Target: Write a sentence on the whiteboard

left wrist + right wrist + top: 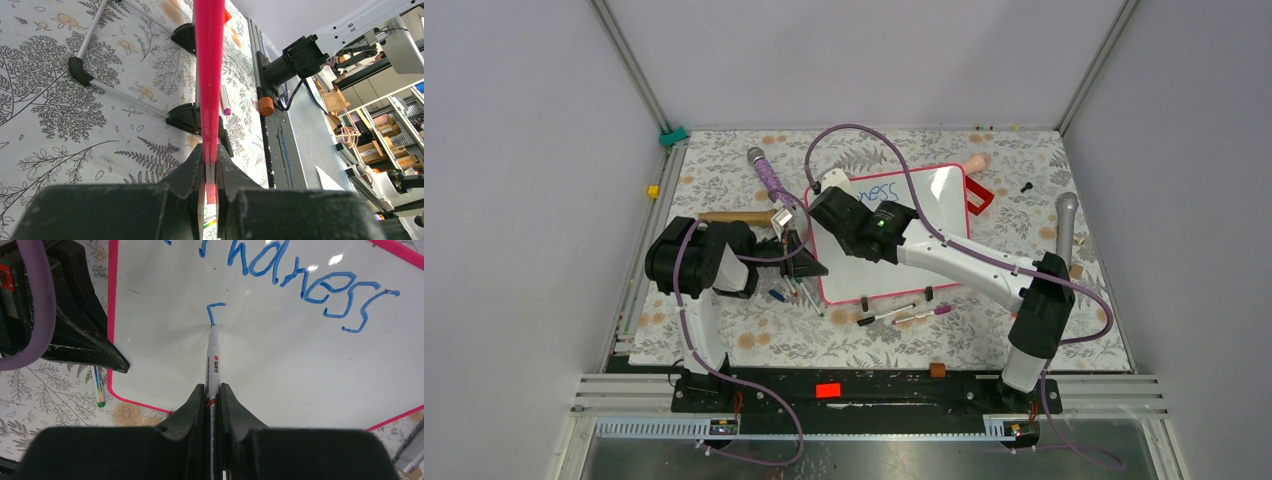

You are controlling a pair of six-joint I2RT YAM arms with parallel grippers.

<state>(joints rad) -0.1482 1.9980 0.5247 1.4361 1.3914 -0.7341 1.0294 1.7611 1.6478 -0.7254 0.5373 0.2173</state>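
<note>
**Reading "ndness" in blue, with both claws clamped**

Blue handwriting runs across the far part of the whiteboard (300,375). The right wrist view shows the letters "ndness", and whatever comes before them is cut off by the top of the frame. Below that word is a small blue hooked stroke (214,310), the shape of a short bar with a stem going down.

The marker (213,357) has a white barrel with a line of dark print along it and a red mark lower down. The print seems to begin "M G", and the rest is too small to read.

The right claw (213,390) is pinched narrow on this marker, with a finger pressed to each side of the barrel. The marker's tip touches the board at the foot of the hooked stroke.

The left claw (211,156) is closed on the board's pink-red rim (209,60) at its left edge, and the rim runs straight out from between the fingers.

The whiteboard lies skewed on the flowered table cover (724,330), in the middle of the table. Two black clip feet (186,117) sit along its near edge. Loose pens (919,315) lie just beside that edge, and a rainbow-striped pencil (99,385) lies near the left corner.
</note>
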